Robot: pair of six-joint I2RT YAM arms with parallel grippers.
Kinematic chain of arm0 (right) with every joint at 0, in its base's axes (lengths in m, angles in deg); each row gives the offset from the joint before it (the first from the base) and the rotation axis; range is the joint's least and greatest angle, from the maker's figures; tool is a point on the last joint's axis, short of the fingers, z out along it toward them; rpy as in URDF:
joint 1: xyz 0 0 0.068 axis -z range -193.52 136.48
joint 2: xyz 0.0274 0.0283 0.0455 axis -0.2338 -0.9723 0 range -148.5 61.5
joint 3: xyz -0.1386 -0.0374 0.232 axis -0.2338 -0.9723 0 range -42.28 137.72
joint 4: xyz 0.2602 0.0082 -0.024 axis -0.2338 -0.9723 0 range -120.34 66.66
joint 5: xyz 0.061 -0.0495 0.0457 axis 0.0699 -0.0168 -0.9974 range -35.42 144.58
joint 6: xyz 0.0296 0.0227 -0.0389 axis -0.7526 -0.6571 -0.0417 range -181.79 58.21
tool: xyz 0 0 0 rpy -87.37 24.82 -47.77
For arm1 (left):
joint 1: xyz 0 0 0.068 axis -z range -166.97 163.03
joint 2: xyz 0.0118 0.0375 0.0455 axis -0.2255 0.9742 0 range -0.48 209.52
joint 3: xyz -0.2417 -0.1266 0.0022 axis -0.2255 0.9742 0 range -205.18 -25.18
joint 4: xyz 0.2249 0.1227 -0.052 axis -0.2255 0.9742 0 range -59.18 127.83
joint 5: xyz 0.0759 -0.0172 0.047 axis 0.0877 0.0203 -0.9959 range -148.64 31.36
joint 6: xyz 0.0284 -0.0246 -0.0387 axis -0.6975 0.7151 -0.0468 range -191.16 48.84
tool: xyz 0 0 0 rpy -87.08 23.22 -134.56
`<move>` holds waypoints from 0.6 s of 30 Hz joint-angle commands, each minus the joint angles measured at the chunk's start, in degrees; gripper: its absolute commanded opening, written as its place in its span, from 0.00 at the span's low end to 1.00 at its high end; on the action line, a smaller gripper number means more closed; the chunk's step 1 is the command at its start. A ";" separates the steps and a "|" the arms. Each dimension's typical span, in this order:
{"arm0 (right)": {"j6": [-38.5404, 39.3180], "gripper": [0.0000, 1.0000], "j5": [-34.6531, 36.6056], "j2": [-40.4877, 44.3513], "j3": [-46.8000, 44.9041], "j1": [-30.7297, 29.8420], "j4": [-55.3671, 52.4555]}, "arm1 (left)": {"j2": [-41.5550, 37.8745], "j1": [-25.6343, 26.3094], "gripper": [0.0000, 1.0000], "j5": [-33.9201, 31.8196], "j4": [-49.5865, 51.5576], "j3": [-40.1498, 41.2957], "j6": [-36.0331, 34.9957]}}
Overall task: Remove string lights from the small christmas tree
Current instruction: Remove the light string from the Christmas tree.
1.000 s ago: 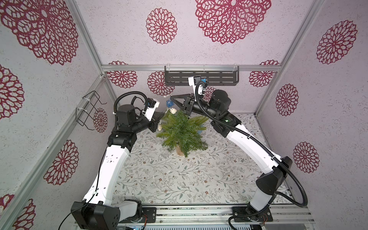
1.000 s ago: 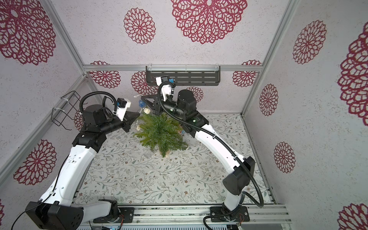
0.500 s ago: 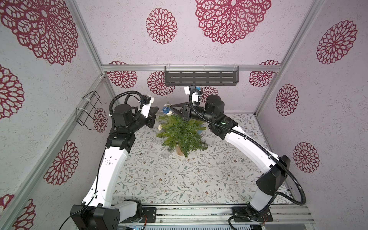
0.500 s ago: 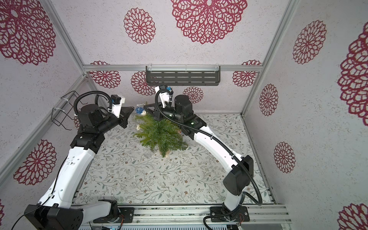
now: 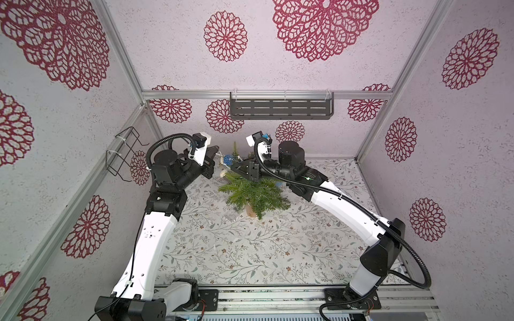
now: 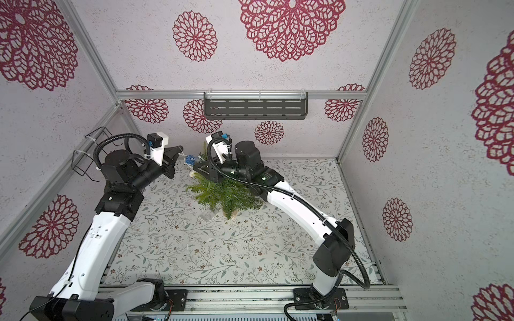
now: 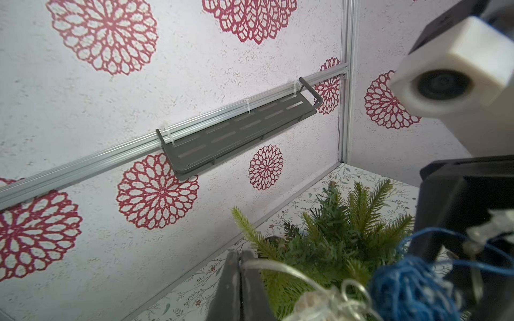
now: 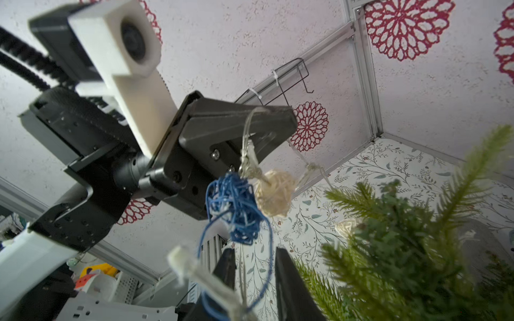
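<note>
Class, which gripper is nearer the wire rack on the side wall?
Left. The left gripper is between the wire rack and the tree; the right gripper is farther off, over the tree's edge.

The string lights (image 7: 411, 291) are blurred; the small christmas tree (image 5: 257, 194) seemingly half-hides its trunk (image 5: 251, 217).

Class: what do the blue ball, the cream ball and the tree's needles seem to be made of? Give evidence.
Blue ball: wound thread, matte; loose strands show. Cream ball: woven fibre, perhaps rattan; open weave. Christmas tree needles: likely plastic; stiff, uniform green bristles.
</note>
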 commanded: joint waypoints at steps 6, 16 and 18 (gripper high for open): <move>6.39 0.47 0.06 3.99 0.44 -2.61 -5.37 | -1.52 -0.91 0.00 -0.80 -3.11 1.36 0.06; 12.44 0.54 1.95 3.98 2.28 -4.60 -14.51 | -3.43 -2.48 0.00 -2.07 -4.94 2.80 0.66; 14.02 0.55 3.49 4.61 2.64 -4.62 -16.94 | -3.68 -3.08 0.00 -2.02 -4.79 3.03 0.79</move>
